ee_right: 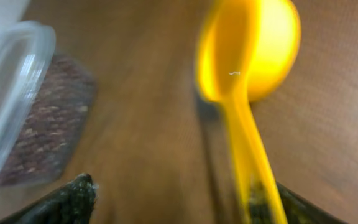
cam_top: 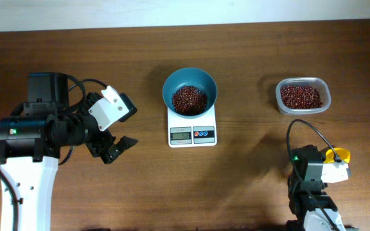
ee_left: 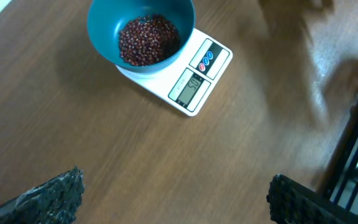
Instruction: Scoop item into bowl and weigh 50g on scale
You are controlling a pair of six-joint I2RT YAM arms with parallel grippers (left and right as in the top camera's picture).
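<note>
Overhead, the scale sits mid-table with the bowl standing on it and a heap of beans inside. Right of the scale, well apart, a clear tub holds more beans. The left gripper hovers left of the scale, jaws spread wide with nothing between them. The right gripper is far off to the scale's front right, with a yellow spoon just beside it; from above its jaws cannot be made out.

From the left wrist, the bowl covers the rear of the scale, leaving the display and the red and blue buttons showing; the digits are small but can be made out. The fingers sit at the bottom corners, far apart over bare wood.

From the right wrist, the spoon is blurred, its cup pointing away and its handle running back beside the right-hand finger. The jaws stand wide and do not pinch the handle. The tub of beans lies at the left edge.
</note>
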